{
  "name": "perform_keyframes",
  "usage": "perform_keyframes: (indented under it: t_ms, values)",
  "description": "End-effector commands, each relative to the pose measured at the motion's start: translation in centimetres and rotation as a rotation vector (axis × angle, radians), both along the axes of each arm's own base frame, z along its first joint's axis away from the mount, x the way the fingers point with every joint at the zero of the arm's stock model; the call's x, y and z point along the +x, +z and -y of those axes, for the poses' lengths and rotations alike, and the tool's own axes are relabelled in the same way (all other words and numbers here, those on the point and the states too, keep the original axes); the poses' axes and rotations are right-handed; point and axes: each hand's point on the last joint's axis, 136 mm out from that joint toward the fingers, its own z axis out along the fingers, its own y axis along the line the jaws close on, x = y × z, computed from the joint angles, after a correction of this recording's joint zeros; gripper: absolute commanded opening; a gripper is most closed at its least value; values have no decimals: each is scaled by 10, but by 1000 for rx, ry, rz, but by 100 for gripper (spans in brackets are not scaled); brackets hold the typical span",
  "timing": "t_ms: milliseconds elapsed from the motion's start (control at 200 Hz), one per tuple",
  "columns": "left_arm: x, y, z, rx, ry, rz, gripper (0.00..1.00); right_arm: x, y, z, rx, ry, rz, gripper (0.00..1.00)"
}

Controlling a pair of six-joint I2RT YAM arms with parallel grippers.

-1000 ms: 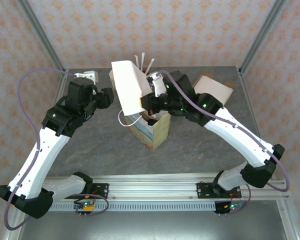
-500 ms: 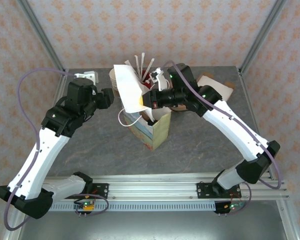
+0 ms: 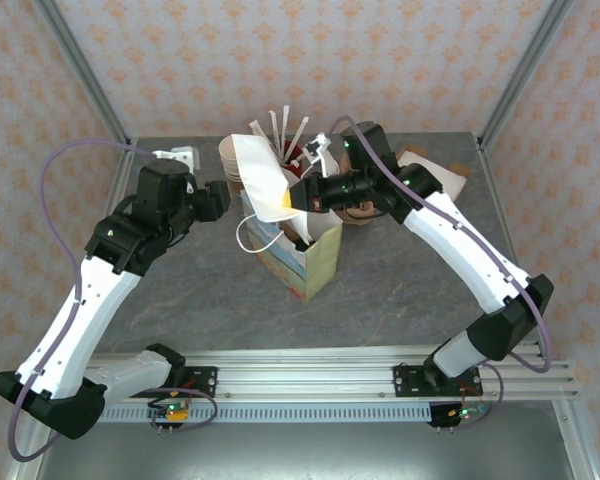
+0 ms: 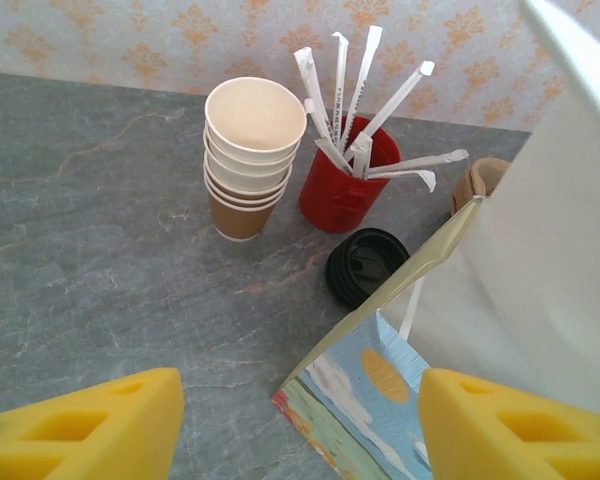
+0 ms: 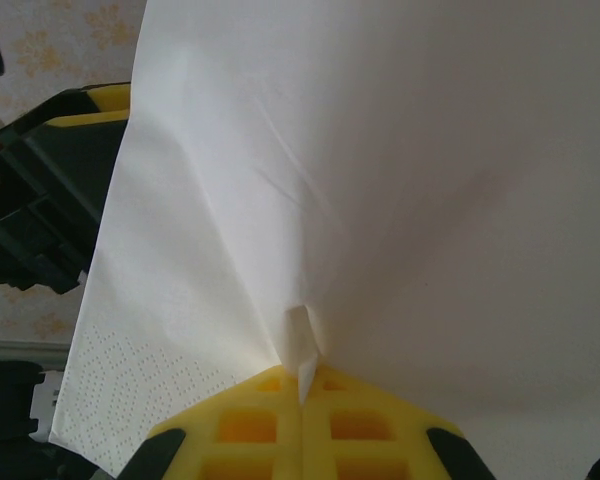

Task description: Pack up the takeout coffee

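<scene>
Table: grey, marbled stone-look top [image 3: 180, 290], walled with patterned paper on the far side.
White fitting: small, at the far left corner [image 3: 174, 156].
Left gripper [image 3: 220, 197]: hovered just left of the bag, its yellow fingers [image 4: 90, 425] spread wide apart with nothing between them.
Cup stack [image 4: 248, 160]: lidless cream cups nested upright on a brown one, far of the bag and left of the red cup.
Napkin [image 5: 380, 180]: a large white sheet, creased, hanging over the left side of the bag's mouth; whether it touched the rim could not be told.
Paper bag [image 3: 318, 268]: stood upright and open at mid-table, with a painted landscape on its side and a white loop handle [image 3: 242, 240] drooping to the left.
Takeout coffee: its place could not be told; a dark shape sat inside the bag's mouth, too small to name.
Red cup [image 4: 335, 195]: upright just right of the cup stack, holding wrapped white straws [image 4: 355, 90] fanned upward.
Loose lids [image 4: 365, 266]: black, stacked near the red cup, beside the bag's edge.
Right gripper [image 5: 302, 385]: above the bag, yellow fingers pressed together, pinching the napkin's lower edge.
Cardboard piece [image 3: 432, 168]: tan, far right, partly behind the right arm.
</scene>
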Motion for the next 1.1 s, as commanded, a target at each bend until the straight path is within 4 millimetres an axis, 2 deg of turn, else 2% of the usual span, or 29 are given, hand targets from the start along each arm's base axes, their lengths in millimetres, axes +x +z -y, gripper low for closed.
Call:
perform_keyframes:
  t_ms: [0,125,310,510,701,861,1096]
  values:
    - [0,3,-2,-11,8,16,64,2,-8,-4,6,50,-10,3]
    - [0,3,-2,-10,8,17,64,10,-20,-4,-14,53,-8,5]
    - [-1,4,-2,-12,5,20,64,9,-42,-1,-68,66,-17,10]
    - [-1,5,-1,-11,1,22,64,9,-47,9,-123,38,10,25]
    - [-1,6,0,-15,-5,23,64,13,-50,18,-184,7,36,33]
    - [-3,9,2,-32,-19,28,64,13,-41,25,-200,-13,79,38]
    - [-6,19,18,-107,-85,44,64,10,-3,39,-191,-60,214,43]
